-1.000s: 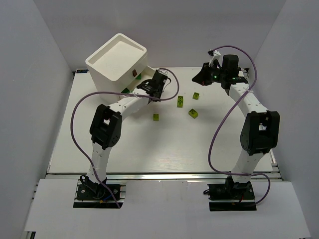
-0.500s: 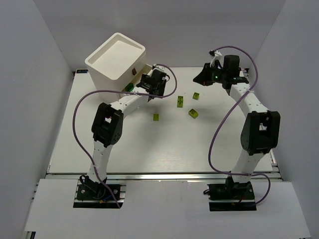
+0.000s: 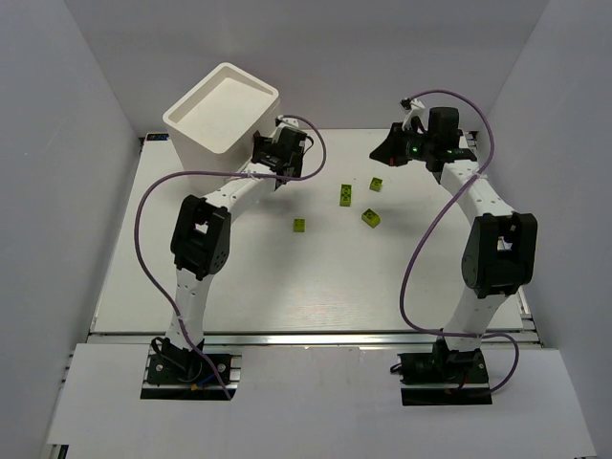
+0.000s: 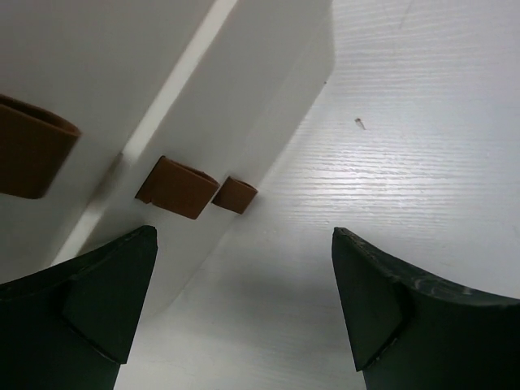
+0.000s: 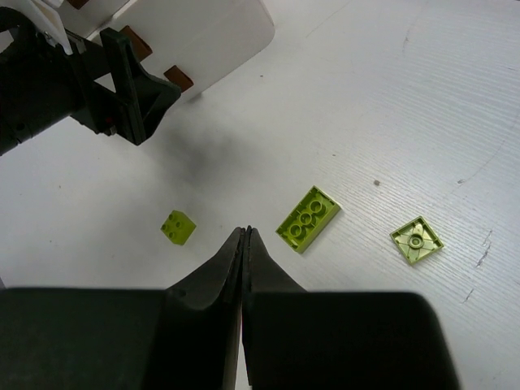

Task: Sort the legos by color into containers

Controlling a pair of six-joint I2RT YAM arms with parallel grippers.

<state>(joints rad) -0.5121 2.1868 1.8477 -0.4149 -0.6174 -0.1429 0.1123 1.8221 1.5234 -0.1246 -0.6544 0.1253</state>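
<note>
The white drawer box (image 3: 222,107) stands at the back left. In the left wrist view its front (image 4: 122,73) shows brown pull tabs (image 4: 177,188). My left gripper (image 3: 267,163) hangs open right at that front, nothing between its fingers (image 4: 106,296). Several yellow-green legos lie mid-table: a long brick (image 3: 345,195), a small one (image 3: 299,226) and two more (image 3: 377,184) (image 3: 371,218). My right gripper (image 5: 244,232) is shut and empty above them, with the long brick (image 5: 308,218) just to its left. No purple legos are in view.
White walls close in the table (image 3: 316,287) on the left, back and right. Purple cables loop off both arms. My left arm (image 3: 204,237) stretches along the left half toward the box.
My left gripper went from nearly shut to wide open and moved up-left against the box front. The drawer that stuck out no longer shows. The right arm stayed still.
</note>
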